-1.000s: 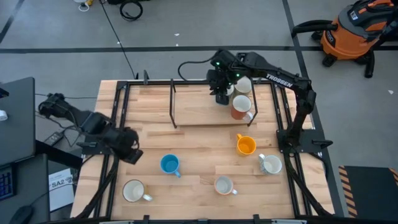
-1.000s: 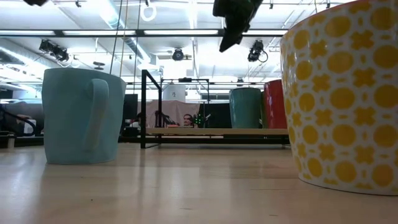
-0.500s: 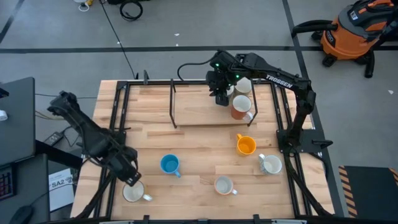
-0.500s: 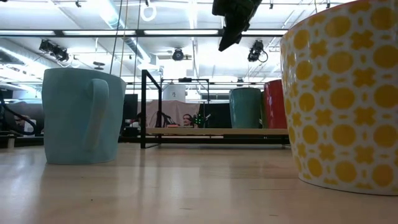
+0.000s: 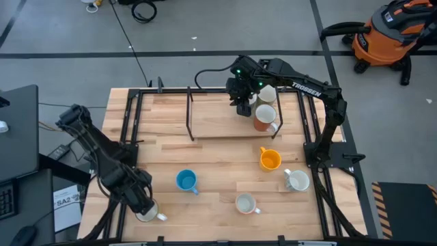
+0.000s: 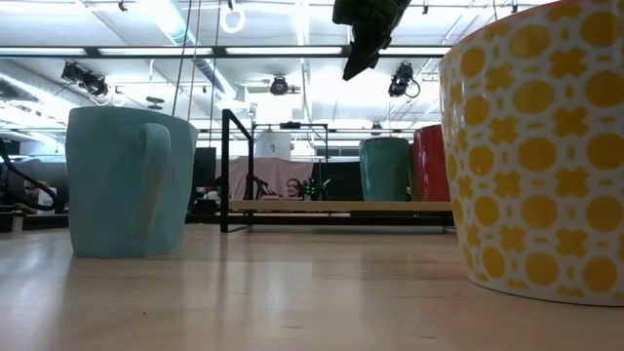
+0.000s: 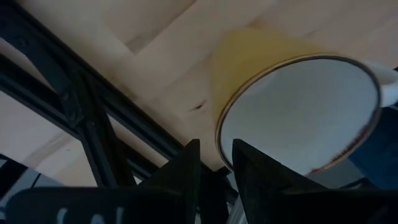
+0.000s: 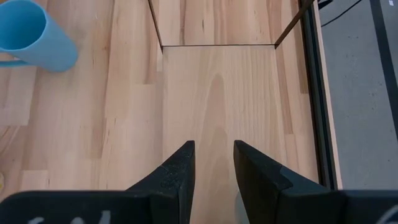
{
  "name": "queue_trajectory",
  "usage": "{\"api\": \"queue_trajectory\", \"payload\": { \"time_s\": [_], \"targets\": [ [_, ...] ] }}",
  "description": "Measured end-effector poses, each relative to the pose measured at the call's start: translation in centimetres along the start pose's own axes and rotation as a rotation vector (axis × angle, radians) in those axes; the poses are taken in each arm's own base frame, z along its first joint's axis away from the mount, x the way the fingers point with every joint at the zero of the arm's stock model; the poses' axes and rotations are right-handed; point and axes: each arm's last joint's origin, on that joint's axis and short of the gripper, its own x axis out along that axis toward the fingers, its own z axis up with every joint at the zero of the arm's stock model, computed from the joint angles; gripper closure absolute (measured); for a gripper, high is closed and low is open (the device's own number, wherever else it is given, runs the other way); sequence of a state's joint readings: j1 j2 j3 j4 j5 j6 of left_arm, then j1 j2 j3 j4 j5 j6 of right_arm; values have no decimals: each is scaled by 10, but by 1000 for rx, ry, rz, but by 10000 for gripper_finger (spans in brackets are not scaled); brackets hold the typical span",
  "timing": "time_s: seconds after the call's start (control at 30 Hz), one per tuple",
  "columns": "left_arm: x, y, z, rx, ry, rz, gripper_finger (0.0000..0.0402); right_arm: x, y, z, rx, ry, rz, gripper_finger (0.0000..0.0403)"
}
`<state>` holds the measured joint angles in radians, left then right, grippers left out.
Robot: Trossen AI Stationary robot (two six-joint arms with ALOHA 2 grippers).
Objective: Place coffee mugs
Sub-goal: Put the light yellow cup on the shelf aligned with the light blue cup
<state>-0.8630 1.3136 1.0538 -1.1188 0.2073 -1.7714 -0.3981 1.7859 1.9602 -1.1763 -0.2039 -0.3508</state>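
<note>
At the desk's (image 5: 205, 160) near left corner, the left end effector (image 5: 141, 204) hangs directly over a white mug (image 5: 147, 212), its fingers (image 7: 180, 177) slightly apart with nothing between them; in the left wrist view the mug's open mouth (image 7: 298, 112) faces up, just past the fingertips, with the black frame rail (image 7: 93, 124) close beside it; the mug stands upright with its handle pointing right along the near edge. To its right stands a blue mug (image 5: 186, 180), upright, handle toward the near right; in the low view it shows as a pale blue mug (image 6: 129, 182) with its handle facing the camera. Further right, near the front edge, sits a cream mug (image 5: 245, 203), handle to the right. A black wire rack (image 5: 232, 113) stands over a raised board at the back of the desk; the right end effector (image 5: 243, 108) hovers above that board's right part, fingers (image 8: 180, 168) a little apart and empty, bare wood below them. Just right of it, on the board, stand a white mug (image 5: 267, 94) and a reddish-brown mug (image 5: 264, 118), touching or nearly so. In front of the board sits an orange mug (image 5: 270, 160), and near the right rail a grey-white mug (image 5: 297, 180), handle to the left. An orange shop vacuum (image 5: 389, 34) stands on the floor beyond the far right corner.
</note>
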Motion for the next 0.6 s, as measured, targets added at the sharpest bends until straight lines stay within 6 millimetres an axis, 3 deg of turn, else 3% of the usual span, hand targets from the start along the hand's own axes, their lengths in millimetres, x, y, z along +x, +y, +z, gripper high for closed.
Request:
{"api": "queue_trajectory", "payload": {
  "time_s": [0.6],
  "targets": [
    [35, -16, 3, -18, -46, 131, 301, 0, 0, 0, 0, 0, 0, 286]
  ]
}}
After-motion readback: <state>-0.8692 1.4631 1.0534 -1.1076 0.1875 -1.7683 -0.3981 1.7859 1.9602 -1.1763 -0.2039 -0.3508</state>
